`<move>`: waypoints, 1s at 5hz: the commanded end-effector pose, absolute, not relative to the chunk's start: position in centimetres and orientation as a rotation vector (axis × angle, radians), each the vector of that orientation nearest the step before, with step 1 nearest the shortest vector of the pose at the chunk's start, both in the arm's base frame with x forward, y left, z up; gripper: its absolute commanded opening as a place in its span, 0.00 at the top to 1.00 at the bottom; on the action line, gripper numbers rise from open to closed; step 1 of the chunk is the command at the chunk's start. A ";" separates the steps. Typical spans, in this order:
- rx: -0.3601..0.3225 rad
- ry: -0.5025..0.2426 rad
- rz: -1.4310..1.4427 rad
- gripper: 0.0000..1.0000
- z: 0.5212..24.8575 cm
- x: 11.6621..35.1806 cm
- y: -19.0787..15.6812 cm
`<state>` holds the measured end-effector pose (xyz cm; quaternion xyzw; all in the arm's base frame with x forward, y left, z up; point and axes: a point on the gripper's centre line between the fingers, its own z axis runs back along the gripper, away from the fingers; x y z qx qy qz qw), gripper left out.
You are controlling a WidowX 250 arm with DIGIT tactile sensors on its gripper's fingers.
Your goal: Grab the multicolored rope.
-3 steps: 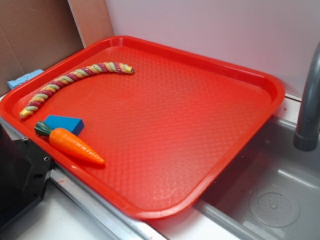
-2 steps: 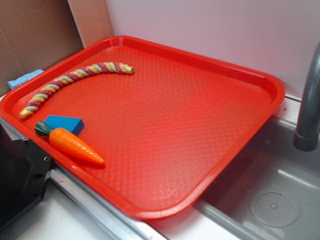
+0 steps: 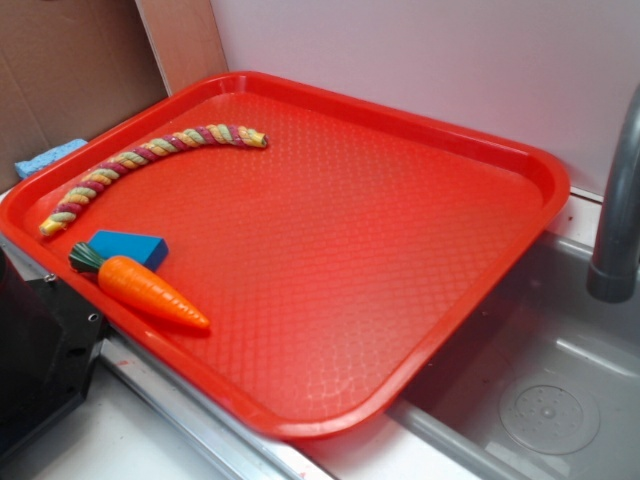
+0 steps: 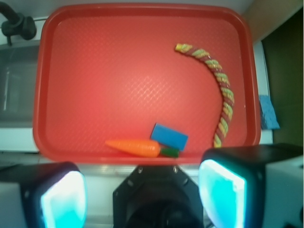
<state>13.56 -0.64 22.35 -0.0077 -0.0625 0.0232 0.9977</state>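
Note:
The multicolored rope of yellow, pale green and dark red strands lies curved along the far left side of the red tray. In the wrist view the rope runs down the tray's right side. My gripper is open and empty, its two pads wide apart. It is high above the tray's near edge, well away from the rope. In the exterior view the gripper itself is out of view; only a black part of the robot shows at the lower left.
An orange toy carrot and a blue block lie near the rope's lower end. A blue sponge lies outside the tray at left. A metal sink and grey faucet are at right.

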 end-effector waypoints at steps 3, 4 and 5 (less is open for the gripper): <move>0.011 -0.219 -0.291 0.00 14.3 22.3 9.1; 0.044 -0.200 -0.279 0.00 11.8 23.4 11.6; 0.054 -0.185 -0.309 0.00 9.1 24.1 12.7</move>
